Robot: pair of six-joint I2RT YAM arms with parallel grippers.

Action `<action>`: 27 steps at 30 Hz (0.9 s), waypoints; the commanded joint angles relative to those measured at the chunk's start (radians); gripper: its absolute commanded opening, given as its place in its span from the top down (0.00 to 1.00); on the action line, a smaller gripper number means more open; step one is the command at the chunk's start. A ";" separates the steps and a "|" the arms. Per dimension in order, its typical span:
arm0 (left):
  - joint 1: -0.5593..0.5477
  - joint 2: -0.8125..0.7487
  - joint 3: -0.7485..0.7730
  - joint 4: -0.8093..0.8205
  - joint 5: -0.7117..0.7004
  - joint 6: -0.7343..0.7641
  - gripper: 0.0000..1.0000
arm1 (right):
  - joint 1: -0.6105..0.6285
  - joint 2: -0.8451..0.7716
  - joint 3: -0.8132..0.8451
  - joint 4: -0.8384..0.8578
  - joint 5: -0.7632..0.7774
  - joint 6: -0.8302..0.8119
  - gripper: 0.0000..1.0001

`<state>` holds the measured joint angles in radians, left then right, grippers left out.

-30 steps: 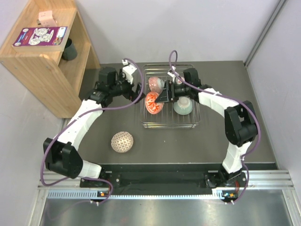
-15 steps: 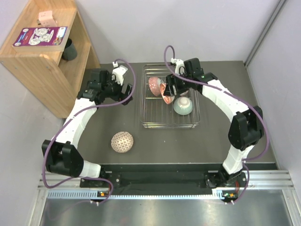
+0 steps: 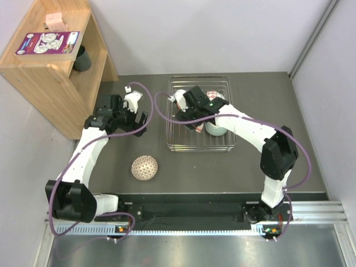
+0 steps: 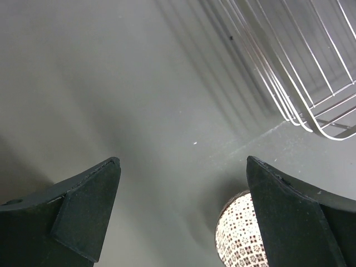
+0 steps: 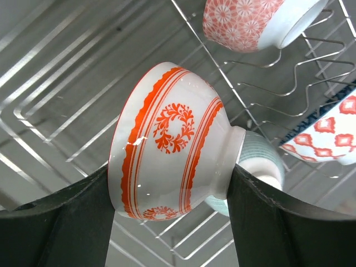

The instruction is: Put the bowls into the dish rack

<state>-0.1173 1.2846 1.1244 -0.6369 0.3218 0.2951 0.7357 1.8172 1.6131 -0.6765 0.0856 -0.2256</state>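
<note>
My right gripper (image 5: 169,173) is shut on the red-orange floral bowl (image 5: 167,150), holding it on its side over the wire floor of the dish rack (image 5: 67,111). From above, that gripper (image 3: 194,118) is over the rack's left middle (image 3: 173,142). The mint green bowl (image 3: 217,129) lies in the rack just right of it and shows behind the held bowl (image 5: 264,164). Two more patterned bowls stand on the tines (image 5: 250,19) (image 5: 328,133). My left gripper (image 3: 137,119) is open and empty, left of the rack. The beige-brown mesh bowl (image 3: 144,167) sits on the table, nearer the front than the left fingers (image 4: 242,236).
A wooden shelf (image 3: 50,67) stands at the far left with a dark cup (image 3: 82,58) inside it. The rack's near left corner (image 4: 303,117) shows in the left wrist view. Grey walls close in the table at the back and right.
My right gripper has turned the floral bowl over the rack. My left arm has drawn back from the rack, to the left and nearer.
</note>
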 commanded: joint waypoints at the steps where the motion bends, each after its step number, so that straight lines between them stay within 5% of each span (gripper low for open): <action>1: 0.008 -0.057 -0.028 0.002 -0.026 0.009 0.01 | 0.040 0.028 0.070 0.029 0.224 -0.125 1.00; 9: 0.016 -0.097 -0.106 0.037 -0.020 -0.014 0.01 | 0.106 0.111 0.082 0.041 0.367 -0.193 1.00; 27: 0.050 -0.202 -0.166 0.083 -0.007 -0.045 0.01 | 0.136 0.275 0.168 0.049 0.437 -0.202 1.00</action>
<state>-0.0765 1.1038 0.9707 -0.6106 0.2981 0.2630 0.8425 2.0655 1.7218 -0.6682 0.4885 -0.4198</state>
